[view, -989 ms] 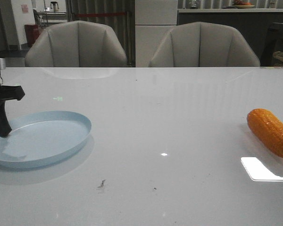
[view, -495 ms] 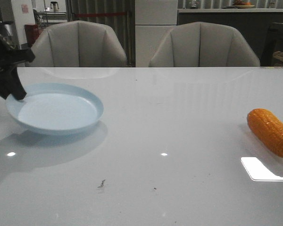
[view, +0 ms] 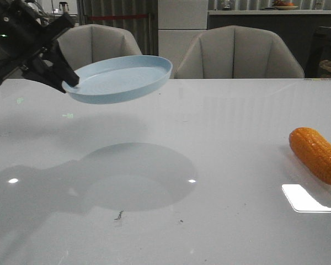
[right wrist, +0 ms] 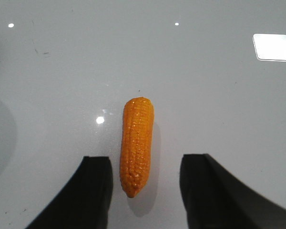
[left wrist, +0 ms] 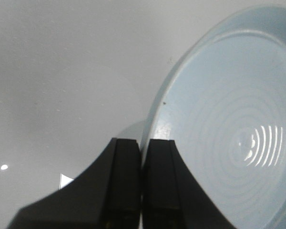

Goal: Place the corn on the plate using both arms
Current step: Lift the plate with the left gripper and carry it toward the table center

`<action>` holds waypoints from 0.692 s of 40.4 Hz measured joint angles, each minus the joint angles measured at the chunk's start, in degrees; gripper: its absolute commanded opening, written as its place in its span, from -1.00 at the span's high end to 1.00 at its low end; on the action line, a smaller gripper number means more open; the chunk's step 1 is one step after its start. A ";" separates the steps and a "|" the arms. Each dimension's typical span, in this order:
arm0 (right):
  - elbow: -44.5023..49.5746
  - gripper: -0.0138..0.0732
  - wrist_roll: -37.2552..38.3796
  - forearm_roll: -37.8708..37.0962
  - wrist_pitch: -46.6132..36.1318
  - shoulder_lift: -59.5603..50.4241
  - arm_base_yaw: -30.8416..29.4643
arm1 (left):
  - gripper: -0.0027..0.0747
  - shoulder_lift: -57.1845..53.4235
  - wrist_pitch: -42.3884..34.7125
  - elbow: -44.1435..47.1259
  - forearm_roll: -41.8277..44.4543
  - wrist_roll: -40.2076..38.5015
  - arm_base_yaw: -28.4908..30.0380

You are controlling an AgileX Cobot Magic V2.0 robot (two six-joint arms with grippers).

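Nearest the robot on the table (view: 226, 138), the corn (view: 316, 154) lies flat on its side, well to the right of the plate (view: 121, 78) and apart from it. From the wrist camera above it, the right gripper (right wrist: 145, 191) hangs over the cob with its jaws spread wide, one finger on each side of the near tapered end, neither touching it.

Farther back and to the left of the corn, the left gripper (view: 59, 70) has its jaws pinched tight on the plate's rim and holds the plate clear of the table, slightly tilted, its shadow on the surface below.

The step in hand looks like two halves: the plate is being carried while the corn waits to be grasped. Next, I judge, the right gripper must drop and close across the cob, and the plate must be brought level within its reach.

The right arm is out of the front view entirely, and the corn's near end is cut by that view's right edge. How deep the rim sits between the left jaws is hard to make out.
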 measured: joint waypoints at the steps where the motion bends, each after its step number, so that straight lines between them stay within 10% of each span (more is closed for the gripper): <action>1: 0.00 -0.33 0.00 0.00 0.00 0.00 0.00 | 0.69 0.35 0.00 0.00 -0.14 0.00 -0.65; 21: 0.00 -0.33 0.00 0.00 0.12 0.00 0.00 | 0.67 8.44 2.23 -0.11 9.97 0.00 -13.75; 28: 0.00 -0.33 0.00 0.00 1.21 0.00 0.00 | 0.28 8.38 0.61 -0.11 10.82 0.00 -15.24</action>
